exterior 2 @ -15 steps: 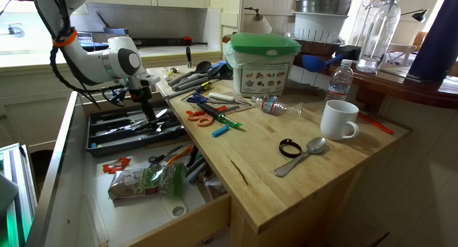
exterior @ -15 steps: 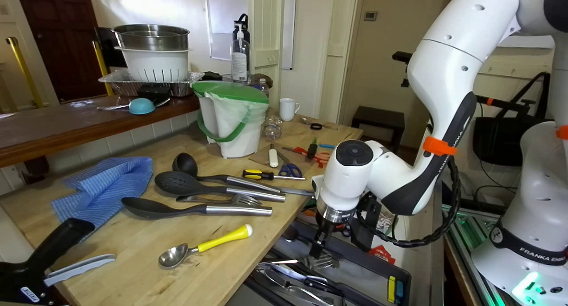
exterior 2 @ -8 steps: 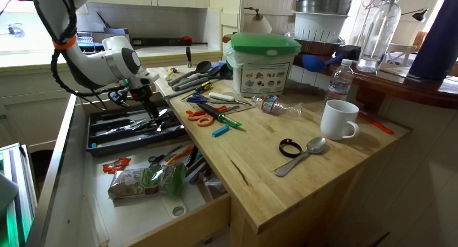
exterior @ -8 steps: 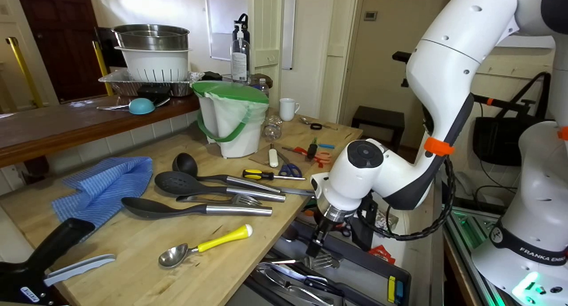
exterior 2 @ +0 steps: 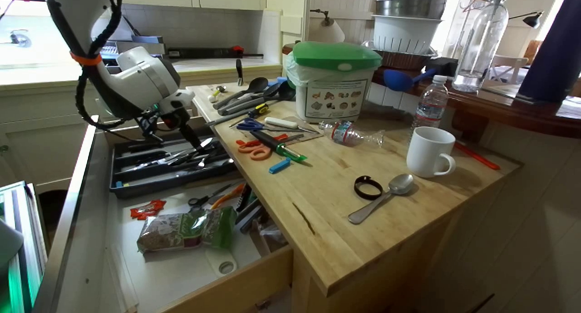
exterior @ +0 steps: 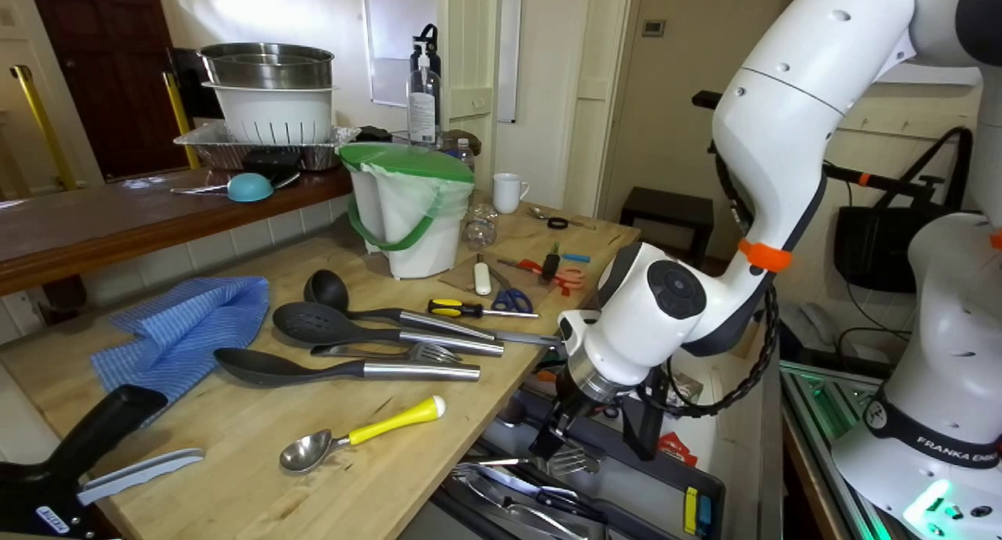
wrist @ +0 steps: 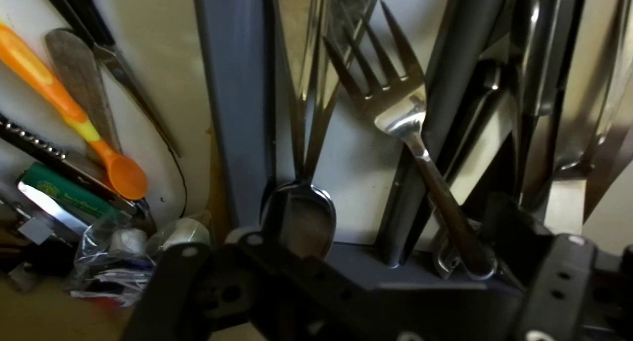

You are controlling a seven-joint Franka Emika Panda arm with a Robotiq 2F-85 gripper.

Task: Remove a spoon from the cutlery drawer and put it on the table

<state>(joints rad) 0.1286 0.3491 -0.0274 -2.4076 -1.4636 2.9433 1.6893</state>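
Note:
The cutlery drawer (exterior 2: 245,279) stands open beside the pale-wood table (exterior: 376,485). A dark cutlery tray (exterior 2: 170,186) lies in it. In the wrist view, a metal spoon (wrist: 304,215) lies bowl downward in the picture in a tray compartment, near the left finger; the finger hides part of its bowl. A fork (wrist: 408,118) lies across the divider right of the spoon. My gripper (wrist: 385,232) is open, its fingers wide apart with nothing held. In both exterior views its fingertips (exterior: 548,444) hang low over the tray, close to the table edge (exterior 2: 199,147).
A green-lidded bucket (exterior 2: 336,81), mug (exterior 2: 430,152), scissors (exterior 2: 258,152) and black utensils (exterior: 352,368) are on the table. A spoon (exterior 2: 381,199) and a yellow-handled scoop (exterior: 360,434) lie there too. The drawer also holds a food bag (exterior 2: 181,231) and an orange spoon (wrist: 123,175).
The wrist has tilted, so the gripper leans more. The fingertips have shifted slightly toward the table side. The cutlery, drawer and table objects look unmoved.

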